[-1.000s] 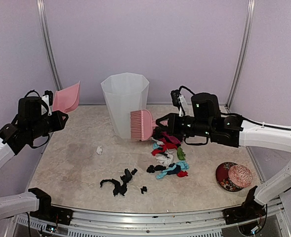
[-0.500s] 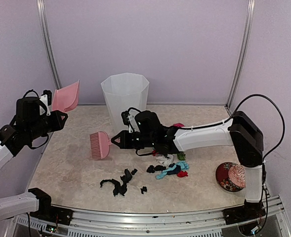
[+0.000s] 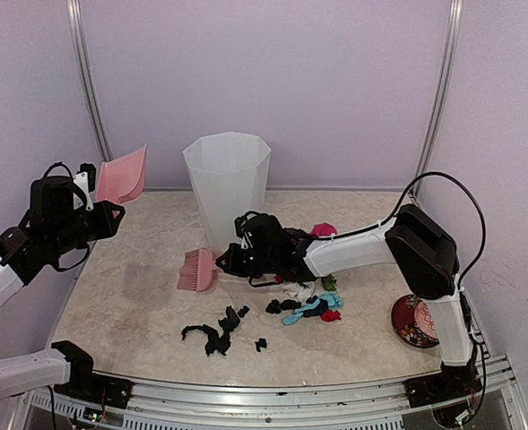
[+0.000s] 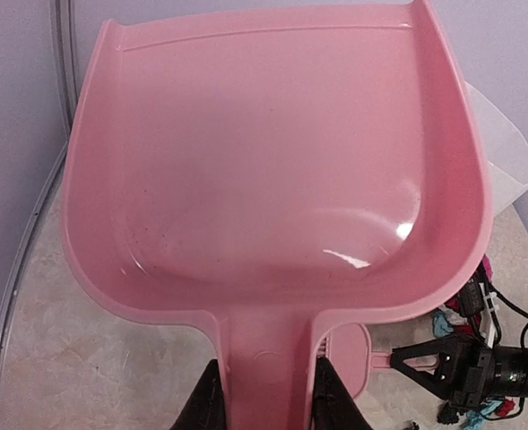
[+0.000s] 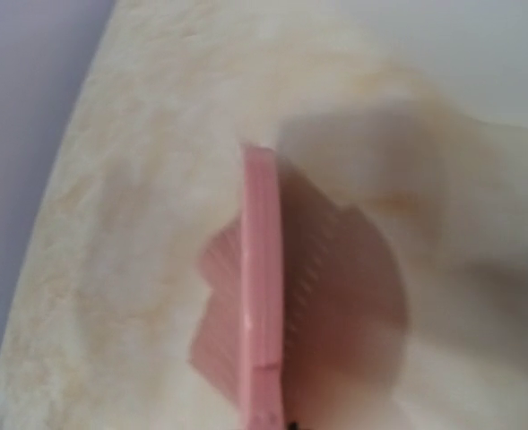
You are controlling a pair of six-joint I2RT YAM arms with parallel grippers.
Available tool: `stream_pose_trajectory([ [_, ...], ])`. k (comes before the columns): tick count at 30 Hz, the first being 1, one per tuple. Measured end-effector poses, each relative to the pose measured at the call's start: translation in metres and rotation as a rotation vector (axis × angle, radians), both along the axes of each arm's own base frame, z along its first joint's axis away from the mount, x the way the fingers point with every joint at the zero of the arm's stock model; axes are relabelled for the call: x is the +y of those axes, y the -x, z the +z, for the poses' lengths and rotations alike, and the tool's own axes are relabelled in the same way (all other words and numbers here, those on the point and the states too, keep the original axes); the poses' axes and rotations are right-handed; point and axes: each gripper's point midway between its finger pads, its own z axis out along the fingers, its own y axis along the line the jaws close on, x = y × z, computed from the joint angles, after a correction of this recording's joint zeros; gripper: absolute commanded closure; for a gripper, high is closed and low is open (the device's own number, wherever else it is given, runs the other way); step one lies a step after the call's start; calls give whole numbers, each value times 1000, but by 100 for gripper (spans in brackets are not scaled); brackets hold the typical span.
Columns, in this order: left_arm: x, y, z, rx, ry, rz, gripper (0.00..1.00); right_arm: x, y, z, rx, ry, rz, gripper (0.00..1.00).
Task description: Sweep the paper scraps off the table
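Observation:
My left gripper (image 4: 268, 405) is shut on the handle of the pink dustpan (image 4: 272, 170) and holds it in the air at the far left (image 3: 120, 176), tilted up. My right gripper (image 3: 234, 259) is shut on the handle of a pink brush (image 3: 196, 270), whose bristles rest on the table (image 3: 129, 296) left of centre. The brush stands in the middle of the right wrist view (image 5: 262, 313), blurred. Black paper scraps (image 3: 214, 331) lie in front of the brush. A mixed pile of scraps (image 3: 308, 300) lies under and right of the right arm, with a magenta bit (image 3: 323, 230) behind it.
A white translucent bin (image 3: 226, 184) stands at the back centre, just behind the brush. A round red patterned dish (image 3: 422, 320) sits at the front right. Pale lilac walls ring the table, and a metal rail (image 3: 272, 390) runs along the front.
My right arm swung the brush from beside the bin out to the left, then lowered it onto the table. The small white scrap left of centre no longer shows. The left arm stayed still.

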Motion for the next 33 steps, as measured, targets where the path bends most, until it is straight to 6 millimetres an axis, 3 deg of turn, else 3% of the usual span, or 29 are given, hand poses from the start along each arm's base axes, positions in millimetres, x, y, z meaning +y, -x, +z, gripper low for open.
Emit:
stream_pose_trajectory([
  [5, 1, -1, -1, 3, -5, 8, 100, -50, -7, -1, 29, 7, -65, 100],
  [13, 3, -4, -6, 18, -13, 17, 100, -150, -12, 10, 40, 52, -216, 100],
  [20, 5, -6, -9, 27, -16, 27, 100, -196, -5, 41, -19, 110, -276, 100],
  [24, 5, -6, -9, 28, -17, 27, 100, -204, 9, 83, -95, 70, -230, 100],
  [27, 6, -7, -9, 28, -16, 32, 100, -194, 29, 125, -171, -12, -128, 100],
  [30, 7, -7, -9, 29, -14, 33, 100, -166, 62, 152, -221, -82, 30, 100],
  [33, 8, -7, -9, 30, -13, 33, 100, -125, 99, 158, -229, -116, 216, 100],
])
